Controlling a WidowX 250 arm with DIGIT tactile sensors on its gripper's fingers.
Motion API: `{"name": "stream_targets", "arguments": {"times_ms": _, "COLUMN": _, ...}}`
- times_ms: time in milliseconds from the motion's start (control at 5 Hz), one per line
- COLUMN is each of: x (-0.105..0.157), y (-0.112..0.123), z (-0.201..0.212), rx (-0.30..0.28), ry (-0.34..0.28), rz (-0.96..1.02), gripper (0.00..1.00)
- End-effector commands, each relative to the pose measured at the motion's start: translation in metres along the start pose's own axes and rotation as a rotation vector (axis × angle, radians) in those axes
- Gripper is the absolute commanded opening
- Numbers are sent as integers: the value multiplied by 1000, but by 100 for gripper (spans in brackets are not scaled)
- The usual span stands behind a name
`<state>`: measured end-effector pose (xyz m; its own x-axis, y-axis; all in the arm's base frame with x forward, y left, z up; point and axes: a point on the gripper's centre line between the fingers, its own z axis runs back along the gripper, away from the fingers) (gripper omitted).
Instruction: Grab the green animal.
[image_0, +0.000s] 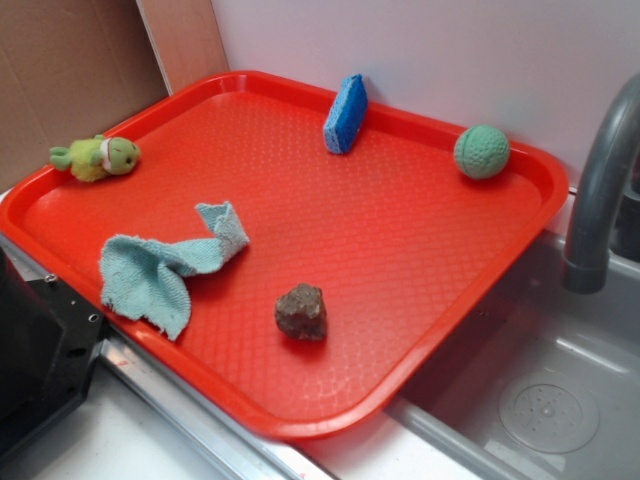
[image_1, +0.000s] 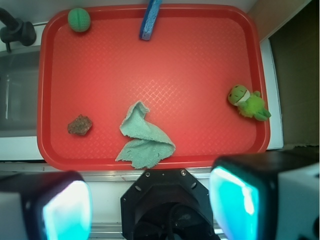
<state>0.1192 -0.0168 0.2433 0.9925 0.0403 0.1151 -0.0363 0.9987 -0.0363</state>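
Green animal (image_0: 97, 158) (fuzzy plush) on pebbled tray (image_0: 400, 250)

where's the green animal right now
The green animal lies at the far left edge of the red tray in the exterior view, against the rim; in the wrist view it is at the right, with the light blue rag its nearest neighbour.

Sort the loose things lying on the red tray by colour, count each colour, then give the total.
Green: 2, the green animal and the dimpled ball
Blue: 2, the sponge and the light blue rag
Brown: 1, the rock-like lump
Total: 5 things on the tray
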Motion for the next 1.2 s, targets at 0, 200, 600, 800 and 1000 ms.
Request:
{"name": "stream_targets", "arguments": {"times_ms": 0, "x": 0, "y": 0, "z": 0, "rx": 0, "ry": 0, "rz": 0, "gripper": 100}}
{"name": "stream_targets", "arguments": {"times_ms": 200, "x": 34, "y": 26, "z": -46, "rx": 80, "ry": -109, "rz": -222, "gripper": 100}}
{"name": "stream_targets", "arguments": {"times_ms": 600, "x": 58, "y": 66, "z": -83, "rx": 103, "ry": -20, "rz": -443, "gripper": 100}}
{"name": "stream_targets", "arguments": {"times_ms": 800, "x": 58, "y": 66, "z": -83, "rx": 103, "ry": -20, "rz": -443, "gripper": 100}}
{"name": "stream_targets", "arguments": {"times_ms": 1000, "x": 58, "y": 66, "z": -83, "rx": 103, "ry": -20, "rz": -443, "gripper": 100}}
